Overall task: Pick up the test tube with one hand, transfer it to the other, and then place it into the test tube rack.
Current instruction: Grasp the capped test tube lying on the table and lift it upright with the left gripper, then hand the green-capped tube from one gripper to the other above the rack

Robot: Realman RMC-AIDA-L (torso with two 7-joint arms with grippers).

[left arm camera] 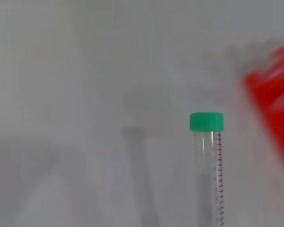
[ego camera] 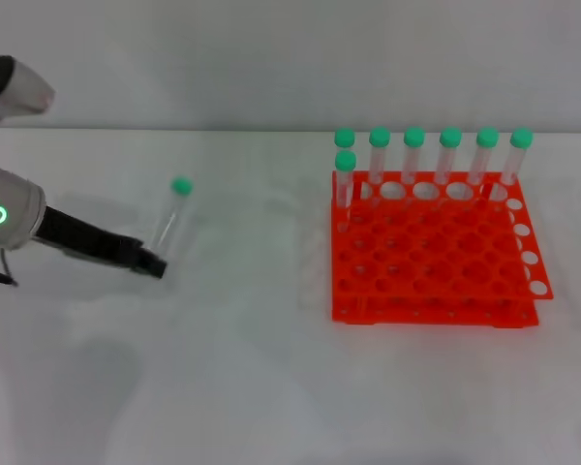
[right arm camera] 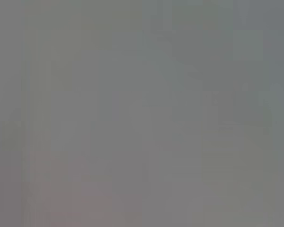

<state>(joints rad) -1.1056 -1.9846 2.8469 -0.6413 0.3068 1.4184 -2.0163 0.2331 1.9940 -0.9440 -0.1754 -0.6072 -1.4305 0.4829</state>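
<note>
My left gripper (ego camera: 153,263), black on the silver-white arm with the green ring, reaches in from the left edge of the table. It is shut on the lower end of the test tube (ego camera: 171,221) and holds it at a slant, green cap up and clear of the white table. In the left wrist view the same tube (left arm camera: 209,161) rises with its cap on top. The orange-red test tube rack (ego camera: 426,312) stands to the right, well apart from the tube; it shows as a red blur in the left wrist view (left arm camera: 274,94). The right gripper is out of view.
Several green-capped tubes (ego camera: 413,160) stand upright along the rack's back row, with one more at the left of the second row. The white table (ego camera: 252,368) lies between the held tube and the rack. The right wrist view shows only flat grey.
</note>
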